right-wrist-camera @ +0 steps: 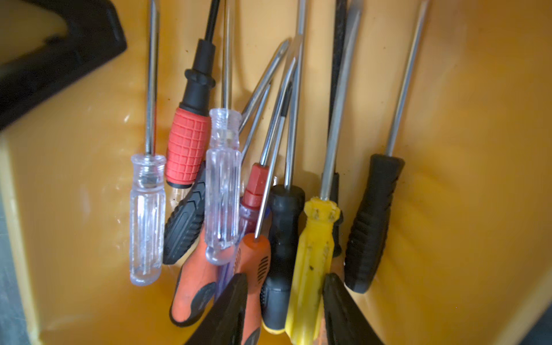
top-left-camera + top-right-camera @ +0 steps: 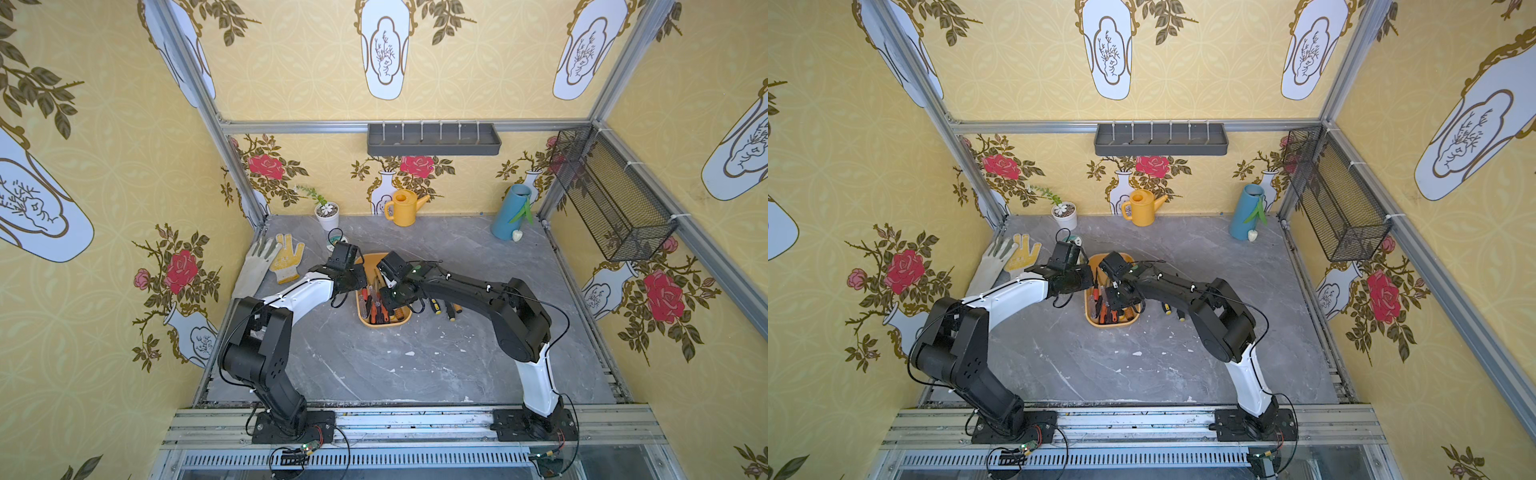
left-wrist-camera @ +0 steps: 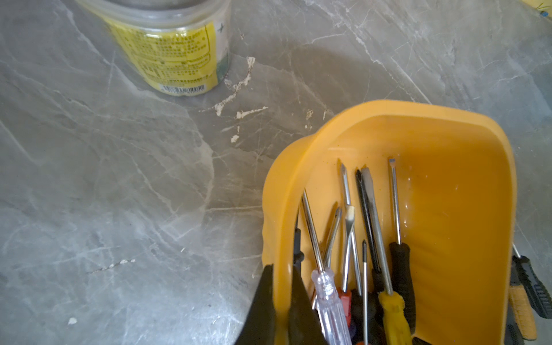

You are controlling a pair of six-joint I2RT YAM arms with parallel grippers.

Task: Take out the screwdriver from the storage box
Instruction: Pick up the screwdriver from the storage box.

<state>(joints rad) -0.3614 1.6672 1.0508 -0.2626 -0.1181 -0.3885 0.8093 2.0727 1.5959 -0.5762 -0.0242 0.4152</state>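
The yellow-orange storage box (image 2: 384, 326) (image 2: 1113, 325) stands mid-table with several screwdrivers in it. My left gripper (image 3: 282, 268) (image 2: 360, 286) is shut on the box's left rim (image 3: 277, 209), one finger outside the wall and one inside. My right gripper (image 1: 285, 276) (image 2: 392, 308) reaches down into the box. Its jaws stand apart around the black-handled screwdriver (image 1: 283, 215) and the yellow-handled screwdriver (image 1: 316, 239). One finger lies against the yellow handle; the other sits over an orange handle (image 1: 254, 257), a little off the black one.
A few screwdrivers (image 2: 444, 309) (image 3: 525, 283) lie on the table right of the box. A labelled jar (image 3: 173, 53) stands behind it, gloves (image 2: 286, 257) at the left. A plant pot (image 2: 327, 216), watering can (image 2: 405, 208) and blue vase (image 2: 509, 216) line the back.
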